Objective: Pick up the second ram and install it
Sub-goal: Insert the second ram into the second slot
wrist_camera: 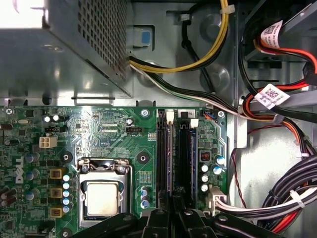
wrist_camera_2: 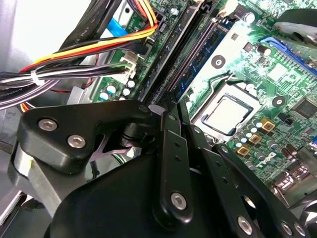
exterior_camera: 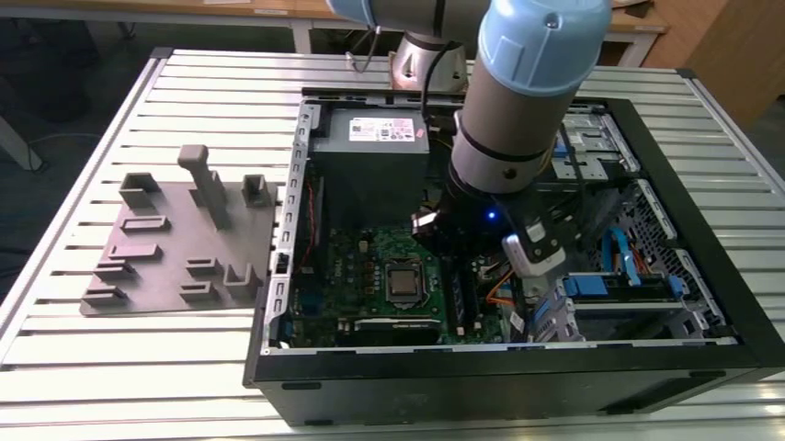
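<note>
We see the gripper [wrist_camera: 174, 208], jaws drawn narrow on what we judge the ram [wrist_camera: 175, 201] — its long axis parallel to the slots [wrist_camera: 184, 158] just ahead.

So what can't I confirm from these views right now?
- Gripper fingertips: cut off by the frame edge in the first wrist view, hidden behind the gripper's own black linkage in the second.
- Second ram: how far it sits in the slots can't be judged.
- Slots in the exterior view: top end hidden behind the arm.

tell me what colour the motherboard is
Green, clearest in the first wrist view: motherboard.
</note>
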You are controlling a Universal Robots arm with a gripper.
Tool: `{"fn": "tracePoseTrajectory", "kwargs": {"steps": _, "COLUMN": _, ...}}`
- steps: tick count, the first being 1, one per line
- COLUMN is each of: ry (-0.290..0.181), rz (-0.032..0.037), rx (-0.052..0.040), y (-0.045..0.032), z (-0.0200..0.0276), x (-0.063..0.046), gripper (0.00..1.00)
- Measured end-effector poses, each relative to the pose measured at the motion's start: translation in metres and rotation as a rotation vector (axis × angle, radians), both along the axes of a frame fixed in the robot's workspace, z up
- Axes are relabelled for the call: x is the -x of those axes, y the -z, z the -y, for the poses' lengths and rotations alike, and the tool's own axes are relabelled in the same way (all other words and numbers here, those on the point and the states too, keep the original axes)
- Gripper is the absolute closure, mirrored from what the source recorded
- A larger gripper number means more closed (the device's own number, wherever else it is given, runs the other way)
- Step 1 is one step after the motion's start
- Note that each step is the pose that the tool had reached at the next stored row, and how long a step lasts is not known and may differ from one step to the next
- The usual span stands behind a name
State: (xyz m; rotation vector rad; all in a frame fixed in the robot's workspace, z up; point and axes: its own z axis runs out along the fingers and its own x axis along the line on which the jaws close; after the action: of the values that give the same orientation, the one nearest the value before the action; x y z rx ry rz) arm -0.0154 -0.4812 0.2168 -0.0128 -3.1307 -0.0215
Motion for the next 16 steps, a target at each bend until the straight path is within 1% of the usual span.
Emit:
{"fn": "tracePoseTrajectory", "kwargs": {"steps": 12, "ry": 0.0, "rz": -0.0003, "rx": 0.0006, "y": 0.0086, "z": 0.0001, "x": 0.0, "gripper": 0.86}}
{"fn": "tracePoseTrajectory", "kwargs": {"steps": 16, "ry": 0.0, "rz": -0.0001, "rx": 0.0002, "y": 0.0092, "z": 0.0, "x": 0.0, "gripper": 0.86}}
